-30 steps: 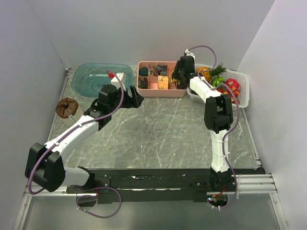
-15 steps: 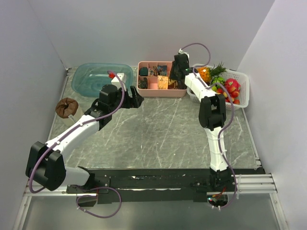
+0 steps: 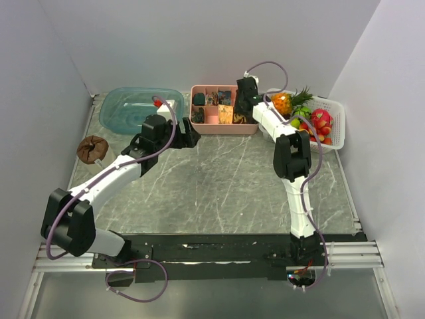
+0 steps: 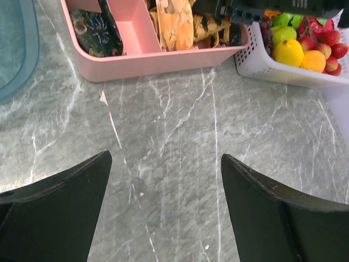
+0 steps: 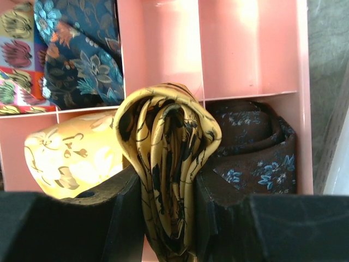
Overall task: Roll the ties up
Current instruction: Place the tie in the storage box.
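In the right wrist view a rolled golden-yellow tie point(image 5: 166, 136) with a dark pattern is pinched upright in my right gripper point(image 5: 165, 183), which is shut on it. It hangs over the pink divided tray point(image 5: 248, 49), above the divider between two front compartments. From above, the right gripper point(image 3: 244, 100) is at the tray's right end point(image 3: 224, 127). My left gripper point(image 4: 166, 158) stands open and empty over the marble tabletop, a short way in front of the tray point(image 4: 152, 60); in the top view the left gripper point(image 3: 189, 138) is near the tray's left corner.
Other rolled ties fill the tray: a yellow floral one point(image 5: 71, 158), a brown one with blue flowers point(image 5: 251, 147), a dark blue floral one point(image 5: 82, 60). A white fruit basket point(image 3: 335, 129) stands right of the tray, a teal tub point(image 3: 133, 109) to its left, and a brown object point(image 3: 91, 148) at the left edge.
My right arm has dipped a little, lowering the rolled tie over the tray. The left arm has hardly moved, jaws unchanged.
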Controlling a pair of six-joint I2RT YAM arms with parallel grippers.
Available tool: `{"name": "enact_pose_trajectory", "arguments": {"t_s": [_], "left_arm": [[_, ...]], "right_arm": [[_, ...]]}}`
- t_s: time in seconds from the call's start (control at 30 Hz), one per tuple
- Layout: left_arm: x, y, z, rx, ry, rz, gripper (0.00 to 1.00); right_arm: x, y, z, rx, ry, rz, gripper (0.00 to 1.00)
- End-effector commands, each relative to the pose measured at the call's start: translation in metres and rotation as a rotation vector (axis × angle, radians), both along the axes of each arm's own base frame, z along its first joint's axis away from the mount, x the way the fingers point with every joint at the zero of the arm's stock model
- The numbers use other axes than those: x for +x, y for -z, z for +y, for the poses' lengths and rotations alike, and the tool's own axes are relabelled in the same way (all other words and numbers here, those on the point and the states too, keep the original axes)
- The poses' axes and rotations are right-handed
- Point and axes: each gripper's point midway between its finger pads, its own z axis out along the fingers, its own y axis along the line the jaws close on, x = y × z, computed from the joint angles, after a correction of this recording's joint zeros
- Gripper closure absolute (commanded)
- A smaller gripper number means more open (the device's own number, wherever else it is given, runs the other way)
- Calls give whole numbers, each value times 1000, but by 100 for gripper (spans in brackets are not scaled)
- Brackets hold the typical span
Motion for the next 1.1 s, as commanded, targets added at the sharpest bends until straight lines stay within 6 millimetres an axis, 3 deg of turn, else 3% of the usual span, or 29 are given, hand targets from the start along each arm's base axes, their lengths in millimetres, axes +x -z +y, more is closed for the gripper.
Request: {"name": "enact_pose_trajectory", "arguments": {"t_s": [0.0,0.43,0.73,0.97,1.07], "left_arm": [[13,-29,-7,-47,0,-61,13],[22,-17,-13,-54,8,-30,13],[23,-16,-13,-52,10,-29,13],[24,-13,-12,-42,9,-25,13],[24,-11,-11,-39,6,-21,13]], "right_arm": [[-32,25,4,-95,-32,142,100],[-47,59,4,-137,-77,262,100],[-43,70,7,-132,-67,280,100],[-46,68,10,-116,-90,272,100],[-47,48,15,-79,-119,229,96]]}}
